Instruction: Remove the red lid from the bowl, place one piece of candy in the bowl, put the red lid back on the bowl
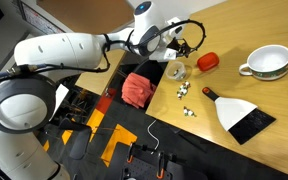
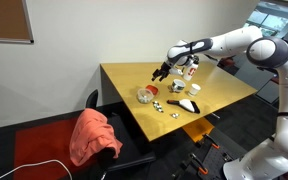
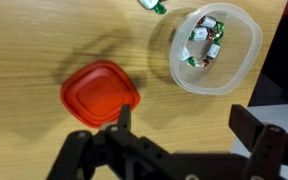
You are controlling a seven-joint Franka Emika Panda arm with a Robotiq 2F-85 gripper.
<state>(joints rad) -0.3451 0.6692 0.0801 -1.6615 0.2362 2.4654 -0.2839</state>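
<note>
In the wrist view the red lid (image 3: 101, 95) lies flat on the wooden table, apart from the bowl (image 3: 216, 48). The clear bowl stands uncovered with wrapped candy (image 3: 206, 45) inside it. My gripper (image 3: 184, 125) hangs open above the bare wood between lid and bowl, with nothing between its fingers (image 3: 124, 116). In both exterior views the gripper (image 1: 187, 50) (image 2: 162, 74) hovers over the lid (image 1: 207, 61) (image 2: 153, 90) and the bowl (image 1: 176, 70) (image 2: 145, 96). Loose candy (image 1: 184, 92) (image 2: 159, 104) lies on the table nearby.
A large white bowl (image 1: 267, 63) stands further along the table. A white and black flat tool (image 1: 242, 115) (image 2: 187, 104) lies near the loose candy. A red cloth (image 1: 137, 88) (image 2: 94, 135) is draped over a chair at the table's edge.
</note>
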